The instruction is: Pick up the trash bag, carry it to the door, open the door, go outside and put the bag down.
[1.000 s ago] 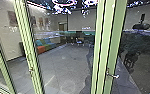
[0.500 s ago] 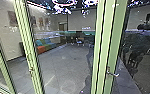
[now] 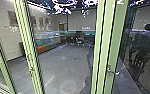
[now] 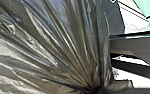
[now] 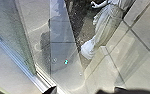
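Note:
In the head view, a pale green door frame (image 3: 101, 50) stands upright, with a metal lever handle (image 3: 113, 72) on its right-hand stile. Dark glass lies to the right of that stile. The trash bag (image 4: 53, 37), dark and shiny, looms large in the left wrist view. Its folds run together at my left gripper (image 4: 97, 90), which is shut on the gathered plastic. In the right wrist view my right gripper (image 5: 83, 90) is open, its dark tips apart with nothing between them, above pale floor and beside a glass panel's metal edge.
Behind the glass are a colourful sofa (image 3: 42, 46), a chair (image 3: 79, 41) and a tiled grey floor (image 3: 63, 65). Another green post (image 3: 28, 47) rises at the left. A white draped figure (image 5: 103, 27) appears in the right wrist view, near floor tile joints.
Dark shapes in the glass right of the handle have shifted rightward. The handle shows slightly higher, while the posts and the room behind keep their places.

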